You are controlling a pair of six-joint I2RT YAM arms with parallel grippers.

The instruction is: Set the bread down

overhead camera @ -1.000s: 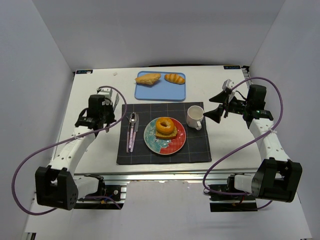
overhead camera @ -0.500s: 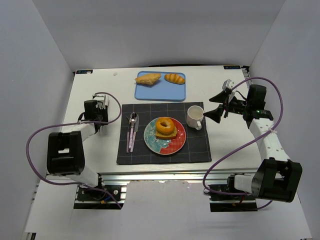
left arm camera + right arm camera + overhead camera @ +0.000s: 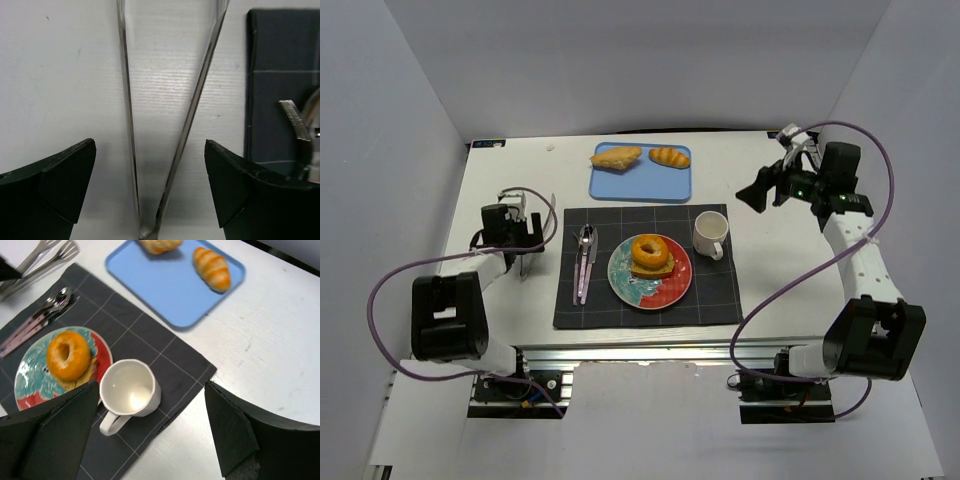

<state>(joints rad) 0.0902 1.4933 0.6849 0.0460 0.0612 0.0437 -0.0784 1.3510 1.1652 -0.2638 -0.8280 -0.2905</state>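
Looks like a robot lab booth: plain white walls (image 3: pixel 410 90) boxing in a table (image 3: pixel 790 290) on an aluminium rail (image 3: pixel 650 353) (purple cables (image 3: pixel 372 305) everywhere)

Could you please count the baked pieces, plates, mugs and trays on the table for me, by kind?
Baked pieces: 4 (doughnut, bread slice, croissant, flat roll)
Plate: 1
Mug: 1
Tray: 1
Total: 7

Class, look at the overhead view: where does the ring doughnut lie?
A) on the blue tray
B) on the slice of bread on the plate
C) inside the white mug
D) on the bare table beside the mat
B: the ring doughnut rests on the slice of bread, which lies on the plate.
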